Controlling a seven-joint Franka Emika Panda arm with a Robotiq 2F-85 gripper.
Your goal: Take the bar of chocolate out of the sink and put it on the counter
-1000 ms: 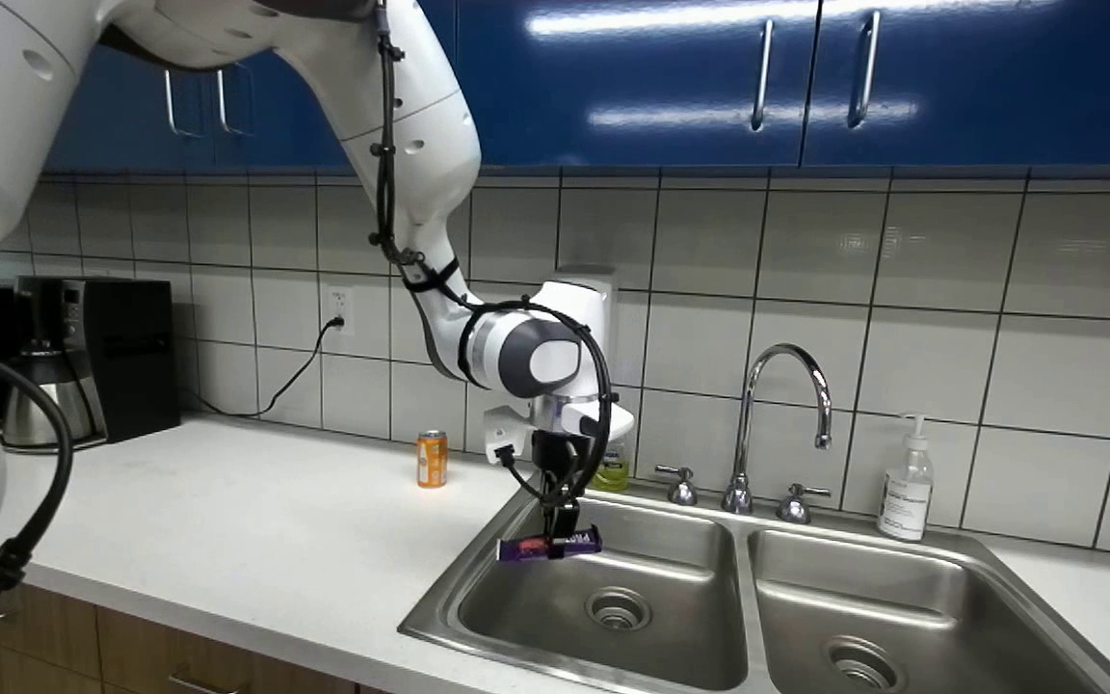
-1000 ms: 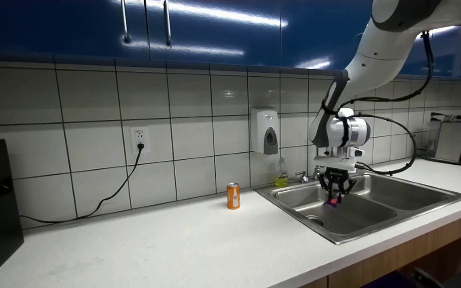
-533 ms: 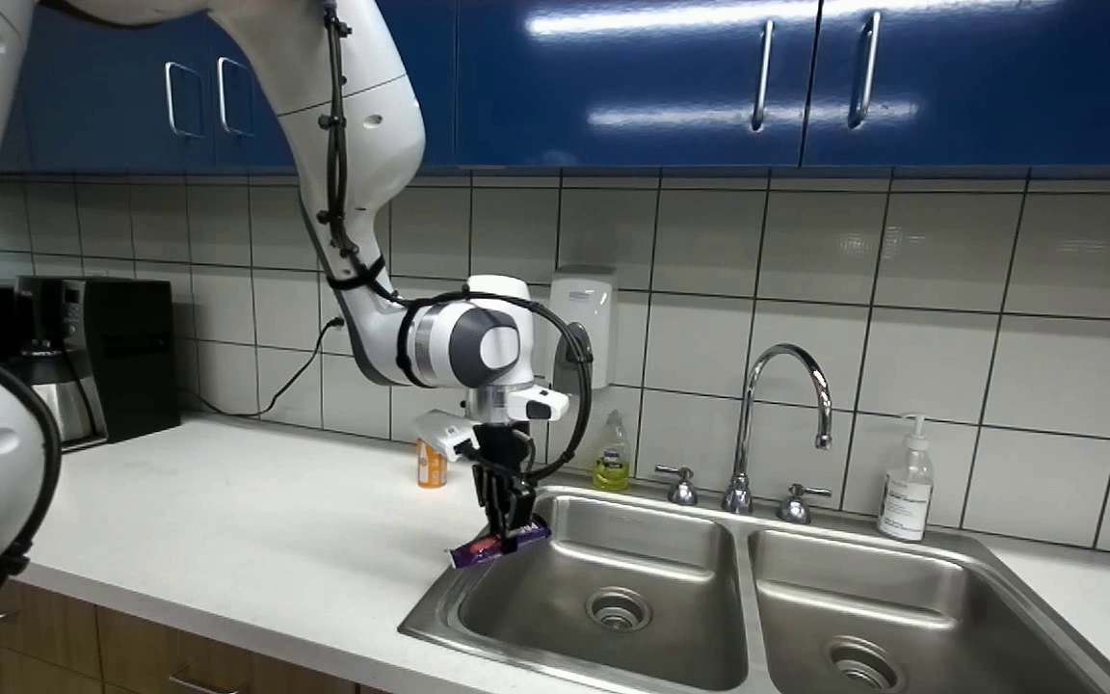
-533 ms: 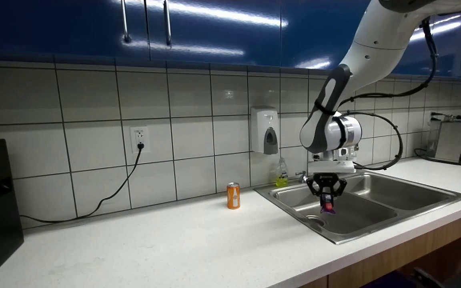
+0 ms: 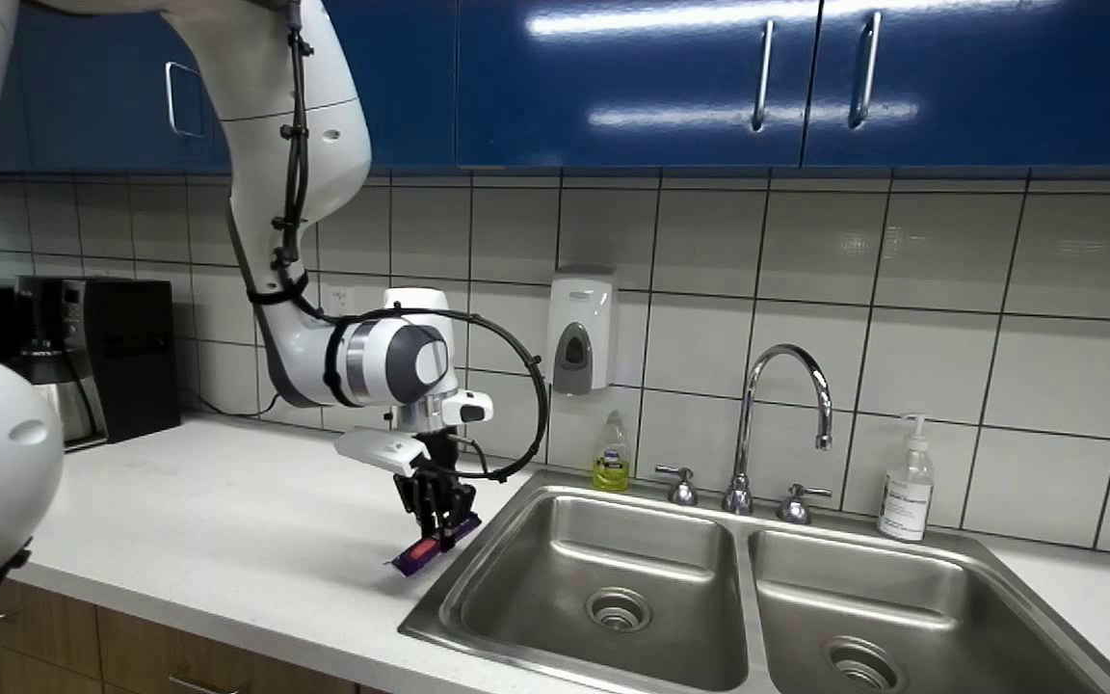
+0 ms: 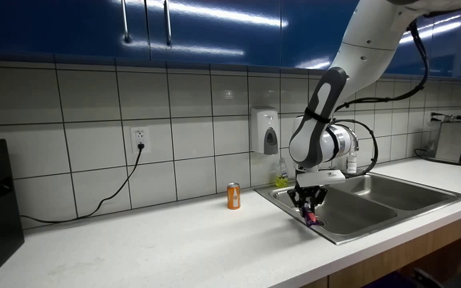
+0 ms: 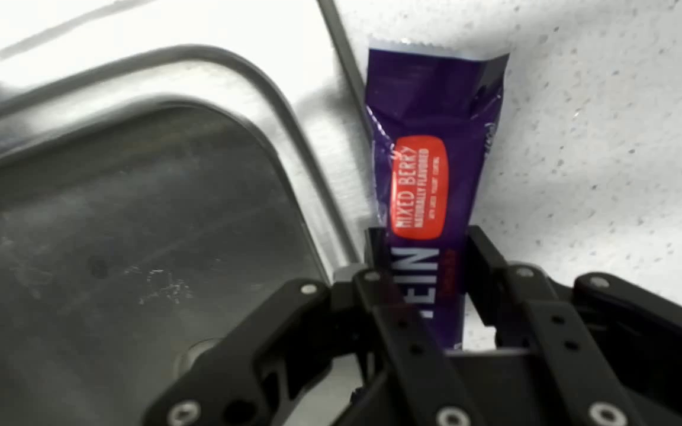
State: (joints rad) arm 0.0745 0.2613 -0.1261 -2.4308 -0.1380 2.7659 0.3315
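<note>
The protein bar is a purple-wrapped bar with a red label, seen in both exterior views (image 5: pixel 418 553) (image 6: pixel 310 218) and large in the wrist view (image 7: pixel 421 189). My gripper (image 5: pixel 441 542) is shut on it across its width, with a finger on each long side in the wrist view (image 7: pixel 427 248). The bar is tilted and held in the air near the edge where the steel sink (image 5: pixel 746 607) meets the off-white counter (image 5: pixel 227 520). In the wrist view it overlaps the sink's outer rim (image 7: pixel 308 189) and the speckled counter (image 7: pixel 601 148). The gripper hides its near end.
An orange can (image 6: pixel 233 196) stands on the counter near the wall; the arm hides it in an exterior view. A yellow-green soap bottle (image 5: pixel 612 463), a curved faucet (image 5: pixel 748 414) and a pump bottle (image 5: pixel 906 492) stand behind the basins. A black machine (image 5: pixel 131 357) is farther along.
My gripper has carried the bar from over the basin toward the counter side of the sink. The bar has turned and tilted on the way. The grip has stayed shut.
</note>
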